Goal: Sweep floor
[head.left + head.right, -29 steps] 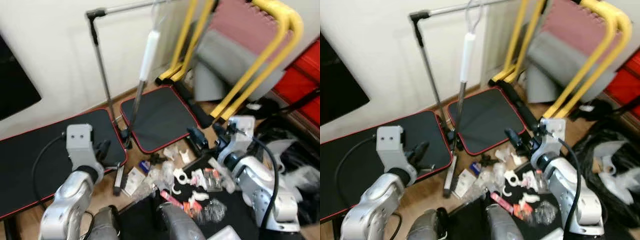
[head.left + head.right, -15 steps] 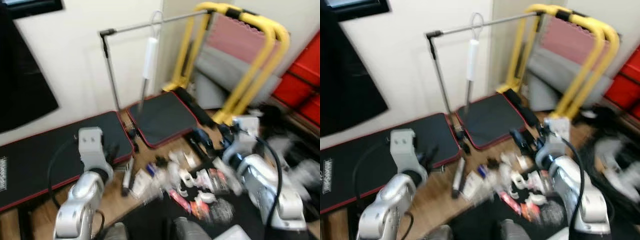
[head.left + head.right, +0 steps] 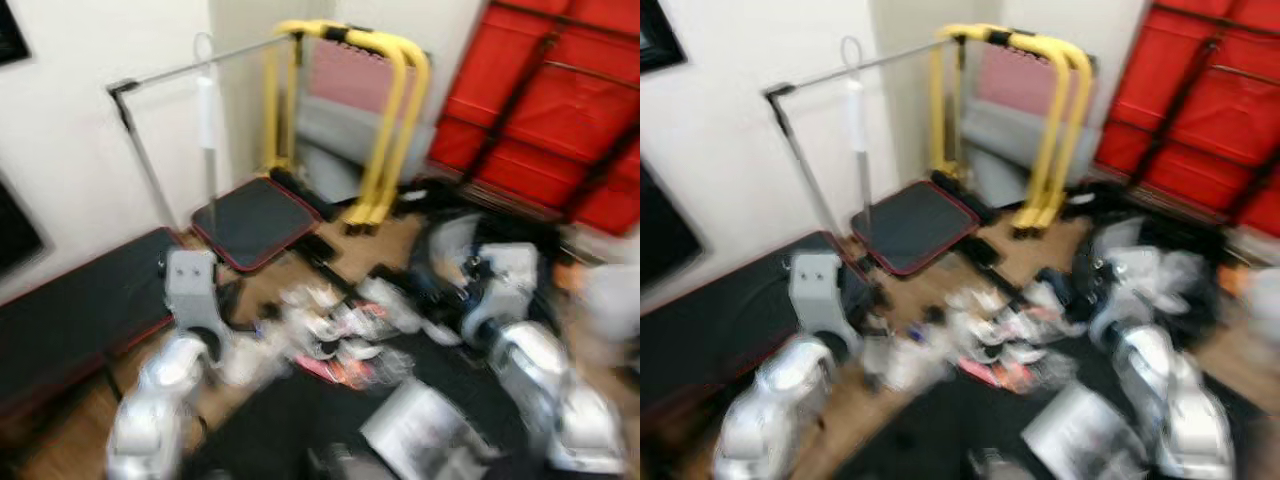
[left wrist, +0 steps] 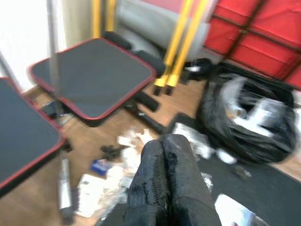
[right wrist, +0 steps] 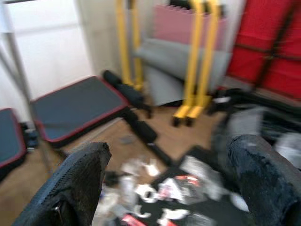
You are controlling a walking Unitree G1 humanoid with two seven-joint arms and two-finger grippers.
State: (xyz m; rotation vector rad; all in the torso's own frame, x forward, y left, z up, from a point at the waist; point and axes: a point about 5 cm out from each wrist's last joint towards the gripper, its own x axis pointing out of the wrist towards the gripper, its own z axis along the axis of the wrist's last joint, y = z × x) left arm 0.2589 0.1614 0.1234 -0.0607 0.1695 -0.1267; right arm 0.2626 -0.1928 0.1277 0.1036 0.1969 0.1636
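1. Left eye view (blurred):
   - Two things matter for the task: the broom (image 3: 206, 110) and the litter (image 3: 330, 325).
   - The broom is seen upright by the wall, in front of the red-edged mat (image 3: 255, 220). It has a white grip and a loop on top.
   - It is judged light, stiff and top-heavy, likely to tip if nudged. It is best taken on the white grip or on the bare pole just below it.
   - The litter is scattered on the wood floor between the two arms. Wrappers and paper scraps are judged light, so easily flicked about.
   - The left gripper (image 3: 232, 300) is raised forward, high above the floor and the litter.

2. Right eye view:
   - The same scene is shown.
   - The right gripper (image 3: 1080, 285) is held forward over the far edge of the litter, well apart from the broom.

3. Left wrist view:
   - The left gripper's fingers (image 4: 181, 160) are pressed together, and nothing is held.
   - They are aimed toward the black bag (image 4: 249, 117).
   - A thin grey pole, possibly the broom's, is seen off to one side.

4. Right wrist view:
   - The right gripper's jaws are spread wide and are empty.
   - The litter is seen between them, with the yellow frame (image 5: 197, 56) beyond.
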